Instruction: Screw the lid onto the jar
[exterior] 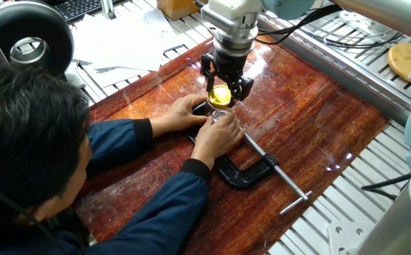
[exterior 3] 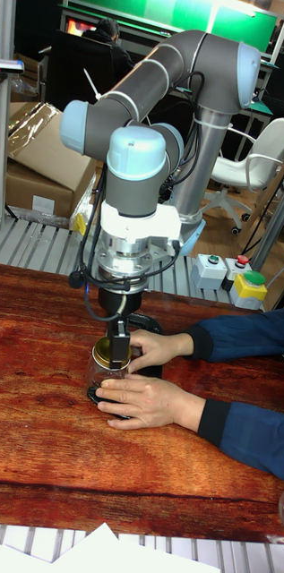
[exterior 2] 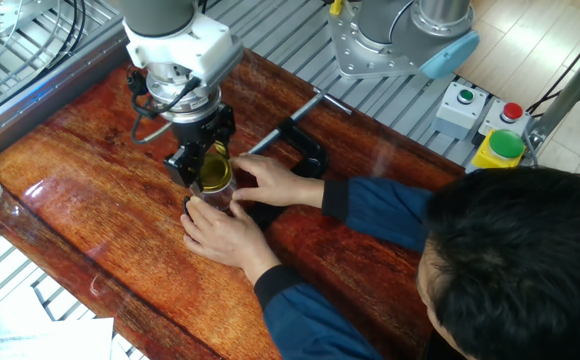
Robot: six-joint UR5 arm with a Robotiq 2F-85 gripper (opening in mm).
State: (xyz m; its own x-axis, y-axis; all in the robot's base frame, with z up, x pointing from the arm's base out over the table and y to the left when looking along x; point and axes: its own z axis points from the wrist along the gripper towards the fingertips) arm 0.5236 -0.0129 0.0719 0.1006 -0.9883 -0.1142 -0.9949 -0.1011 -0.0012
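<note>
Robotics lab or workshop. Grey industrial robot arm (exterior 3: pixel 159 81) mounted behind a glossy reddish wooden worktop (exterior: pixel 312 120) set on ribbed aluminium framing (exterior: pixel 365 53). Grey button boxes with green and red push-buttons (exterior 2: pixel 482 112) upper right, brown cardboard boxes (exterior 3: pixel 34 166) at left, white office chair (exterior 3: pixel 265 157) behind, black metal C-clamp (exterior: pixel 244 173) on the worktop.

Two jars (exterior 2: pixel 213 192), one lid (exterior: pixel 220 94), two hands (exterior: pixel 218 136), one clamp (exterior: pixel 242 172).

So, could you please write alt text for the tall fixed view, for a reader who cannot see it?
A UR5 arm's gripper reaches straight down onto the yellow lid of a small glass jar on a red-brown wooden table. A person in blue sleeves steadies the jar with both hands.
</note>
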